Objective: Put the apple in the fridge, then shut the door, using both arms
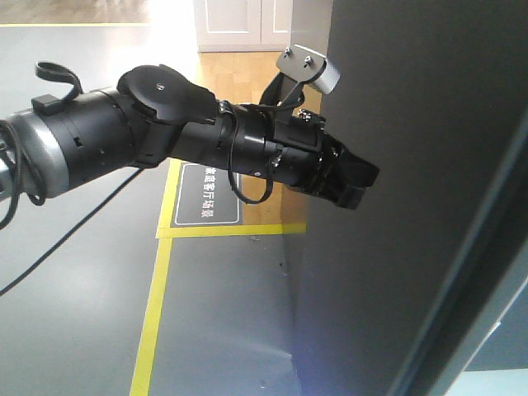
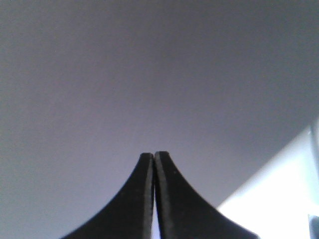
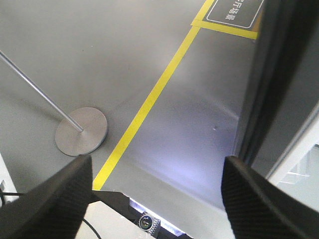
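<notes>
Closest in is the fat black shoulder of the left arm, reaching across from the left with one loose black cable looped under its wrist and one light grey box module perched on top. The left gripper has its two fingers pressed flat together with nothing between them, the tips right up at the flat dark grey outside of the door. I can't say for sure that they touch it. From the left wrist view that grey face fills nearly everything beyond the joined fingers.

The right gripper hangs over the floor with its two fingers spread wide and empty. Just to its right stands the dark edge of the fridge, with a sliver of white showing low down.

On the grey floor I count several yellow tape lines, one black floor sign with white lettering, and one round metal stand base with a thin pole.
</notes>
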Robot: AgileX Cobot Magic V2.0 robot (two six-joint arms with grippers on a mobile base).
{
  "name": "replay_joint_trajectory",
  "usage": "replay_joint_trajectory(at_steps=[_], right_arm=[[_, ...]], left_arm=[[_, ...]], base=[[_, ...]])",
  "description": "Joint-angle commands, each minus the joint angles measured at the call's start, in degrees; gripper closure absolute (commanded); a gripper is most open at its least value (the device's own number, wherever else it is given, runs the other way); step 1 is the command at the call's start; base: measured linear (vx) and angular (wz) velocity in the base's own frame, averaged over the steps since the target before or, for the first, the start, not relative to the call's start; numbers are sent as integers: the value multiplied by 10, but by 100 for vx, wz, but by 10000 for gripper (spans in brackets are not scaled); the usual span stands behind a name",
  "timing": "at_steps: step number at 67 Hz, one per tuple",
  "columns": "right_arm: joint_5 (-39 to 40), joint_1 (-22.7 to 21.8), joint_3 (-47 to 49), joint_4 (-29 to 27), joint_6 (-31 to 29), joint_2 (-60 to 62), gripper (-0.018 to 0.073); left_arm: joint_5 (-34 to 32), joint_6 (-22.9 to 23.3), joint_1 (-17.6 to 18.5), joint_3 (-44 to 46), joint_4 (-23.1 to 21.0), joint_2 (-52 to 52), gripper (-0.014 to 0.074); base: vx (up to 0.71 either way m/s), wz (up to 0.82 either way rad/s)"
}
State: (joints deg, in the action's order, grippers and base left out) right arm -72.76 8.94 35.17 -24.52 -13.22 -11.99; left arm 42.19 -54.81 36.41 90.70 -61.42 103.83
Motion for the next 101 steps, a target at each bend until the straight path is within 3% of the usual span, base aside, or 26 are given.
replay_joint_trajectory(at_steps=[1,9,14,22,36,58,65,78,87,98,101], right_arm=[[-2,-4,12,-15,-4,-7,43],[-2,-4,12,-15,-4,-7,43],[-2,-4,12,-15,-4,-7,43],[-2,-4,12,-15,-4,-7,43],[-2,-4,12,-15,-4,-7,43],[2,-4,12,-15,-4,-7,43],[18,-4,12,-12,-4,-7,43],[57,-4,12,23,-4,-7,104],[90,-4,12,48,-4,-11,279],[129,-4,12,47,-9,-37,568],[139,-4,12,47,-14,-49,575]], left_arm=[[-11,92,1,19,82,-59,603],[-8,257,1,16,243,-96,603],[-28,327,2,-2,317,-128,603],[-81,371,2,-70,383,-195,603],[-109,400,1,-205,440,-300,603],[-102,619,1,-361,650,-417,603],[-84,642,1,-391,678,-441,603],[-86,651,1,-412,681,-466,603],[-80,651,1,-412,680,-466,603],[-80,651,1,-412,680,-466,603],[-80,651,1,-412,680,-466,603]], base=[[0,0],[0,0],[0,0],[0,0],[0,0],[0,0],[0,0],[0,0],[0,0],[0,0],[0,0]])
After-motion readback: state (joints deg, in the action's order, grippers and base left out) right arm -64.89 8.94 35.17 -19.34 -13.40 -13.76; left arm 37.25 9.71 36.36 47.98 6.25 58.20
